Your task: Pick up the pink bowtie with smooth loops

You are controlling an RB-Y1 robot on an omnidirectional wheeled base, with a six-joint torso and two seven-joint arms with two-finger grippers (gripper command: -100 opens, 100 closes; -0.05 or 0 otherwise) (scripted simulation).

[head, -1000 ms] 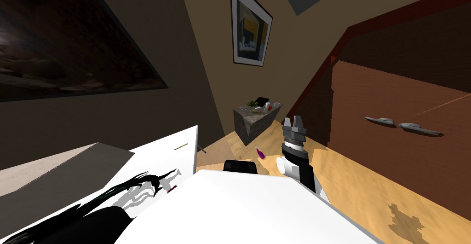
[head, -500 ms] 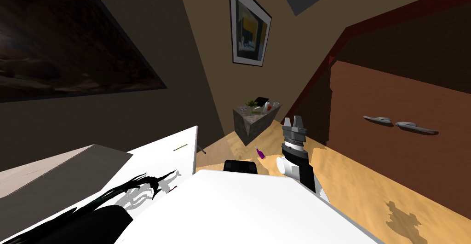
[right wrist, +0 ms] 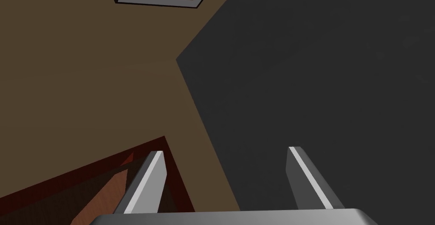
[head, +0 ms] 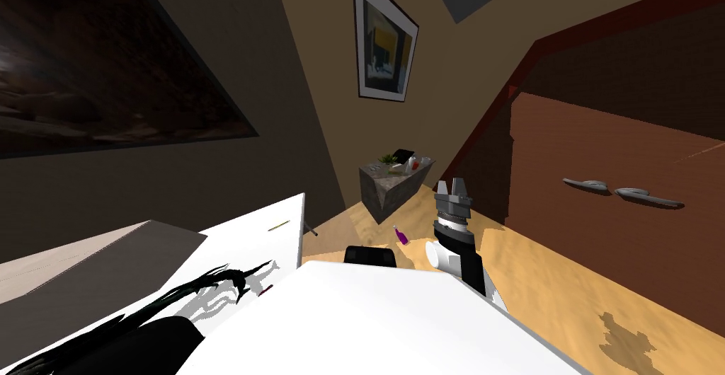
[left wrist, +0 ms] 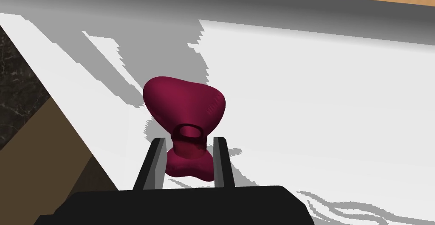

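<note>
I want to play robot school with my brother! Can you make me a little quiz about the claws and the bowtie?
1. True or false: the right claw is open and holds nothing.
2. What colour is the bowtie? A) yellow B) dark pink C) blue
3. Which claw has its fingers closed around the bowtie's middle knot?

Key:
1. True. Its two fingers stand wide apart with nothing between them.
2. B.
3. The left claw.
</note>
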